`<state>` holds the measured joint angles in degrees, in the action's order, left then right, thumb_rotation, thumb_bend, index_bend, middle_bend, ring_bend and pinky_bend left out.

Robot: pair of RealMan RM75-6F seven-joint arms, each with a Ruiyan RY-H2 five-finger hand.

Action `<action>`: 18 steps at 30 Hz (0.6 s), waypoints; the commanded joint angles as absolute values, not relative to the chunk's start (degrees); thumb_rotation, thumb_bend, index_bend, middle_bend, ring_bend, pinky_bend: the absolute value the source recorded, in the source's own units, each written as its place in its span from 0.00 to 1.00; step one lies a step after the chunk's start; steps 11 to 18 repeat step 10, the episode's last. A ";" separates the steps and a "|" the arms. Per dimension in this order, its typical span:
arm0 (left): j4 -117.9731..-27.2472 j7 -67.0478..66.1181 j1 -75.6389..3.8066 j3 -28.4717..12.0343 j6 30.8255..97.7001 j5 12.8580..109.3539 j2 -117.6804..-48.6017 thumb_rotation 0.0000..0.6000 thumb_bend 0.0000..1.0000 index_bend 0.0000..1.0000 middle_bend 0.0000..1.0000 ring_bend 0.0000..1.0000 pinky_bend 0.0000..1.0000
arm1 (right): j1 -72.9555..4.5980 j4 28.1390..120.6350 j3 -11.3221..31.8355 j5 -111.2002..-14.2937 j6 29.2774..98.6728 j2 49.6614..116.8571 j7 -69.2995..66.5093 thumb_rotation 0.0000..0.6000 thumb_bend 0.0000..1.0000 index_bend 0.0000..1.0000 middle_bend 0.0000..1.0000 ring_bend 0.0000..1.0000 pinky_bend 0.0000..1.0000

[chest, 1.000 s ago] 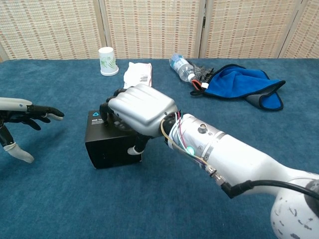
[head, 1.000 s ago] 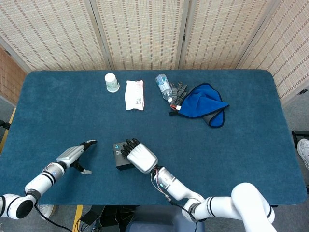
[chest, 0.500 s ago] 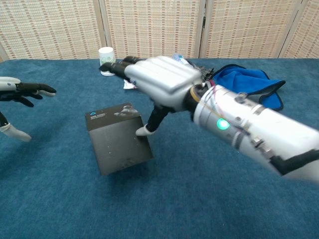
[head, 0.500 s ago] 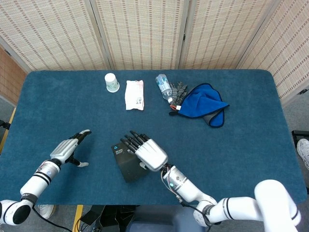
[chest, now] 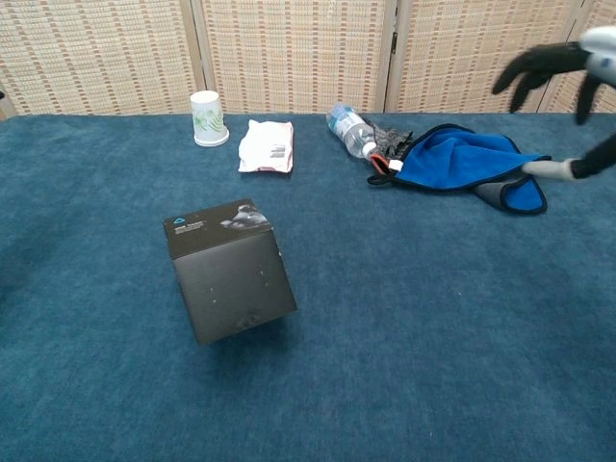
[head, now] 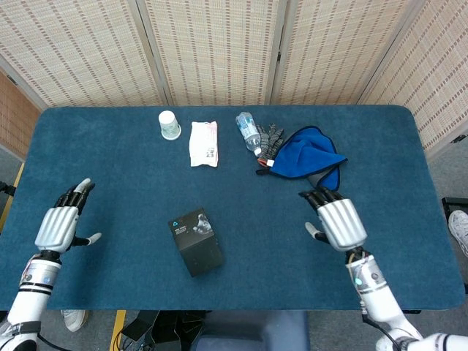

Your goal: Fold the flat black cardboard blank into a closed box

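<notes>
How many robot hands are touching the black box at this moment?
0. The left hand hangs open far left of the black box; the right hand hangs open far to its right.

One black box; one paper cup; one white packet; one plastic bottle; one blue cloth; two hands, left hand and right hand.

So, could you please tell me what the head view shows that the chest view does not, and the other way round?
Only the head view shows the left hand, open above the table near its left edge, and the whole right hand with its forearm. The chest view adds nothing new; it catches only the right hand's dark fingers at its top right corner. Both show the black box, paper cup, white packet, water bottle and blue cloth.
</notes>
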<state>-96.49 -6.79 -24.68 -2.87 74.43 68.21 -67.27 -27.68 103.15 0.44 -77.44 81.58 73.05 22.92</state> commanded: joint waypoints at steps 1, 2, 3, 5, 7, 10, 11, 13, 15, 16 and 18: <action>-97.38 -9.55 -20.89 -1.47 79.81 71.15 -68.12 1.00 0.08 0.03 0.01 0.00 0.13 | -22.94 103.07 -2.97 -78.48 83.97 69.21 17.80 1.00 0.23 0.25 0.33 0.27 0.46; -97.29 -10.01 -20.12 -1.11 81.00 71.99 -68.46 1.00 0.08 0.03 0.01 0.00 0.13 | -21.97 102.66 -3.71 -78.81 84.13 68.42 16.40 1.00 0.23 0.25 0.33 0.27 0.46; -97.05 -10.48 -19.19 -0.54 82.33 73.25 -68.89 1.00 0.08 0.03 0.01 0.00 0.13 | -20.54 101.95 -4.30 -78.92 84.88 67.78 14.99 1.00 0.23 0.25 0.33 0.27 0.46; -96.80 -11.38 -17.51 0.41 84.24 74.71 -69.55 1.00 0.08 0.03 0.01 0.00 0.13 | -17.99 99.88 -5.03 -79.94 87.12 67.72 13.15 1.00 0.23 0.25 0.32 0.26 0.46; -96.97 -12.62 -16.12 0.90 85.85 75.36 -70.05 1.00 0.08 0.03 0.01 0.00 0.13 | -15.76 98.40 -5.33 -80.72 89.42 68.19 11.81 1.00 0.23 0.25 0.30 0.25 0.46; -97.67 -14.75 -13.96 1.58 88.05 75.91 -70.92 1.00 0.08 0.03 0.01 0.00 0.13 | -12.80 97.11 -5.68 -81.49 91.77 68.41 9.52 1.00 0.23 0.25 0.30 0.24 0.46; -97.67 -14.75 -13.96 1.58 88.05 75.91 -70.92 1.00 0.08 0.03 0.01 0.00 0.13 | -12.80 97.11 -5.68 -81.49 91.77 68.41 9.52 1.00 0.23 0.25 0.30 0.24 0.46; -97.67 -14.75 -13.96 1.58 88.05 75.91 -70.92 1.00 0.08 0.03 0.01 0.00 0.13 | -12.80 97.11 -5.68 -81.49 91.77 68.41 9.52 1.00 0.23 0.25 0.30 0.24 0.46; -97.67 -14.75 -13.96 1.58 88.05 75.91 -70.92 1.00 0.08 0.03 0.01 0.00 0.13 | -12.80 97.11 -5.68 -81.49 91.77 68.41 9.52 1.00 0.23 0.25 0.30 0.24 0.46; -97.67 -14.75 -13.96 1.58 88.05 75.91 -70.92 1.00 0.08 0.03 0.01 0.00 0.13 | -12.80 97.11 -5.68 -81.49 91.77 68.41 9.52 1.00 0.23 0.25 0.30 0.24 0.46; -97.67 -14.75 -13.96 1.58 88.05 75.91 -70.92 1.00 0.08 0.03 0.01 0.00 0.13 | -12.80 97.11 -5.68 -81.49 91.77 68.41 9.52 1.00 0.23 0.25 0.30 0.24 0.46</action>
